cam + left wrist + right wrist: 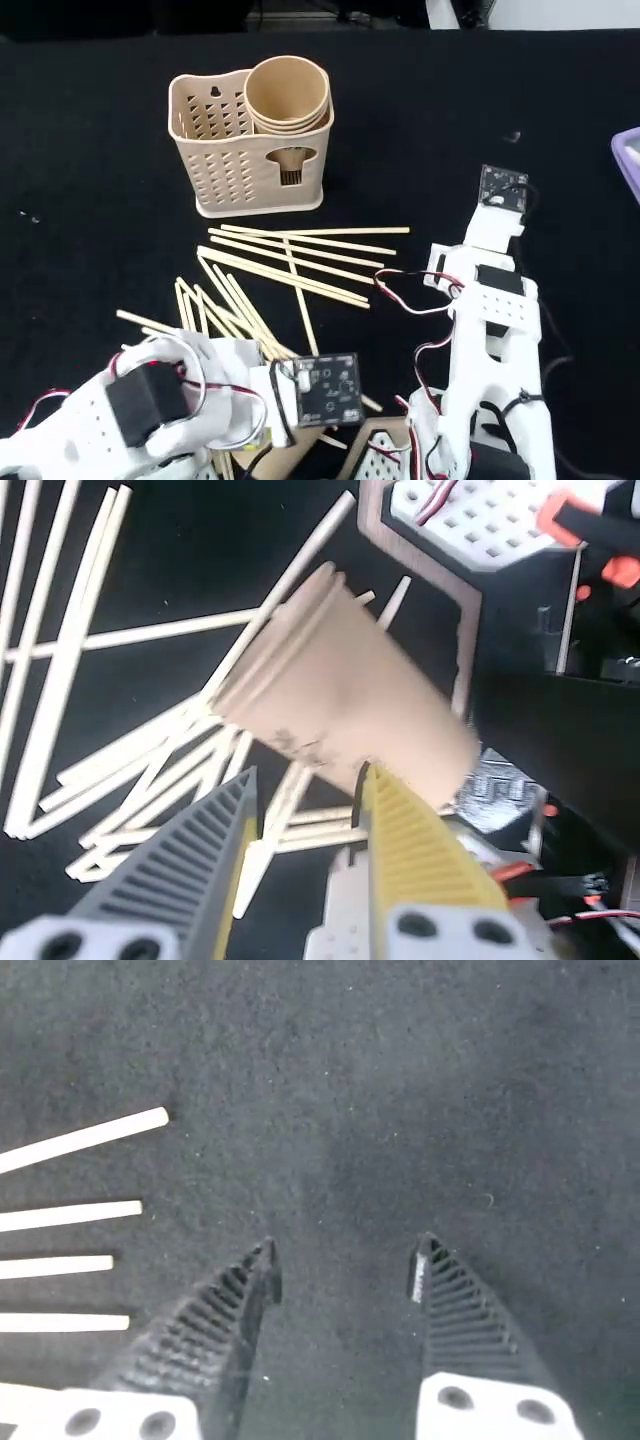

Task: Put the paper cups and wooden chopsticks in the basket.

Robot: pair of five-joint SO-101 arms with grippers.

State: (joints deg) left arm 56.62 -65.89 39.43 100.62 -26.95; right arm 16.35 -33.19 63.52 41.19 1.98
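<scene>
many chopsticks point(290, 262) before basket point(230, 170), cup point(340, 695) atop them, left end effector point(307, 772) part open, right end effector point(347, 1245) part open

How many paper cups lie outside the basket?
1: a paper cup lies on its side across the chopsticks, just ahead of the open left claw. Its rim looks layered, so others may be nested inside or hidden under the arms.

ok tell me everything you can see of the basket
The basket is beige, plastic-looking, with walls pierced by rows of small holes and a raised back tab with a hanging hole. It stands upright on the black table. A stack of paper cups sits in one end; the chopsticks lie before it, apart.
</scene>
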